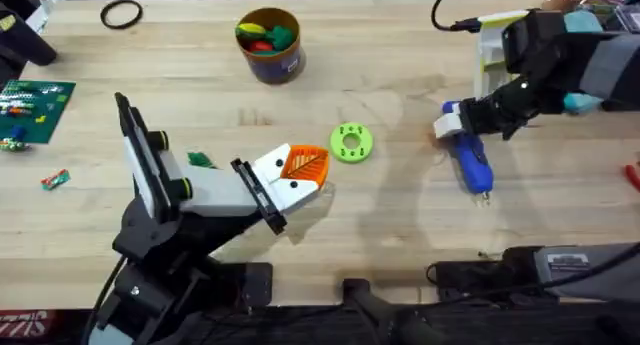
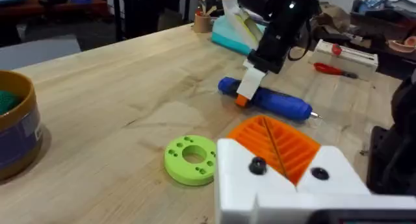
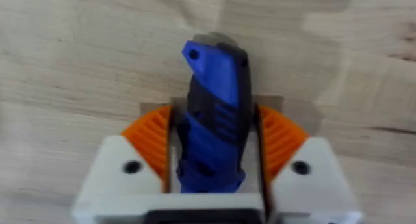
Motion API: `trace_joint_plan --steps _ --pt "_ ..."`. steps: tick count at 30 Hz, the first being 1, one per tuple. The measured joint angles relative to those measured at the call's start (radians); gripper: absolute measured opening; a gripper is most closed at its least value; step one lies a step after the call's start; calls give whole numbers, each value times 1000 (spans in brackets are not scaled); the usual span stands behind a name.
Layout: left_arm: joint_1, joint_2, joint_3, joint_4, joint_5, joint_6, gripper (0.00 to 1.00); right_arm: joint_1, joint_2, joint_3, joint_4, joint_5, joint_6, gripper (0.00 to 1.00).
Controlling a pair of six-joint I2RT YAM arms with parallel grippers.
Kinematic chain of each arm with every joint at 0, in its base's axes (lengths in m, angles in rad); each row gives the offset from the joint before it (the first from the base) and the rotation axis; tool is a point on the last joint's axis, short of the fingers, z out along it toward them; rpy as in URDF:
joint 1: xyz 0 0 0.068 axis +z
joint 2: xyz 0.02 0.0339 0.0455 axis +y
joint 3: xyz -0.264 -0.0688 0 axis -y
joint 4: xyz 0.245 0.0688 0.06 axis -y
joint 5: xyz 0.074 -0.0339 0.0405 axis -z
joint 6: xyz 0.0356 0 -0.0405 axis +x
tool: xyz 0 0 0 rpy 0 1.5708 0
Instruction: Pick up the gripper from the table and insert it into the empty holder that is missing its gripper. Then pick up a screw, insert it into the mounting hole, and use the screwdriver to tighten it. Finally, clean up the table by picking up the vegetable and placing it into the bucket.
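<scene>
Right gripper (image 3: 214, 178) has its orange pads pressed on both sides of the screwdriver (image 1: 470, 160), which lies flat on the table (image 1: 400, 225) right of the green disc (image 1: 350, 142), likely for lifting. Left gripper (image 1: 305, 175) fingers together, empty, just beside the disc.

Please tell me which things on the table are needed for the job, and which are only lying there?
For the job:
screwdriver, between the right gripper pads
vegetable
bucket
left gripper

Only lying there:
light green disc with holes
black ring
green circuit board
</scene>
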Motion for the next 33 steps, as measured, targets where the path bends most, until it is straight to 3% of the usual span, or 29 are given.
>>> trace_joint_plan --steps 10,19,28,33 --pt "0 0 0 0 0 0 13 -1 0 -3 14 14 1 34" --pt "0 0 0 0 0 0 13 0 0 26 -66 6 18 26" --pt "0 0 0 0 0 0 13 0 -43 224 -184 2 33 26" --pt "0 0 0 0 0 0 13 0 -98 273 -193 2 33 26"
